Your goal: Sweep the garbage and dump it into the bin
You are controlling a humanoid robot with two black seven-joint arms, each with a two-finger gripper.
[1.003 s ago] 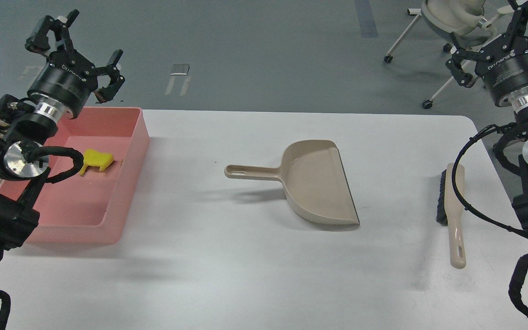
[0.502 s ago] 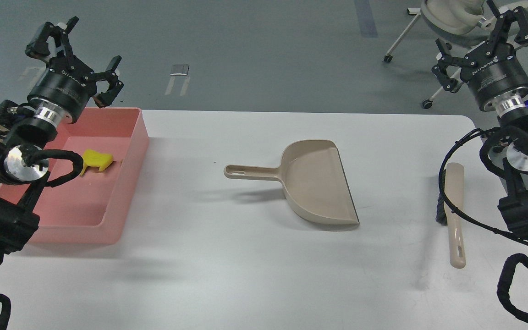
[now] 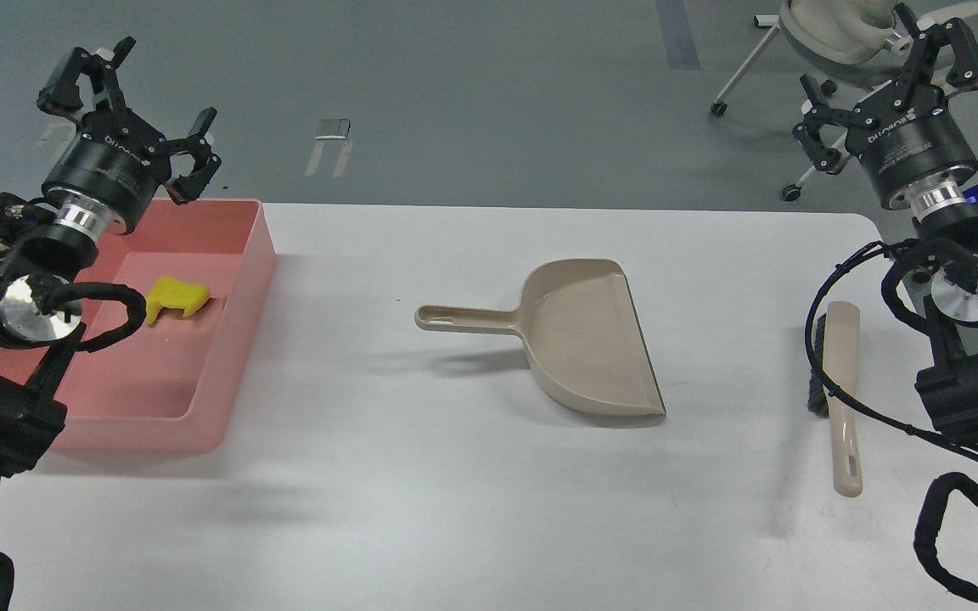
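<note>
On your left, the pink bin (image 3: 226, 331) sits at the white table's (image 3: 455, 492) edge, with the yellow sponge chunk (image 3: 175, 295) lying inside it near the right wall. Your left gripper (image 3: 128, 106) hangs above the bin's far rim, fingers spread and empty. Your right gripper (image 3: 888, 89) hovers beyond the table's far right corner, fingers also apart. Between them lie the beige dustpan (image 3: 582, 339) and, further right, the brush (image 3: 837, 382).
</note>
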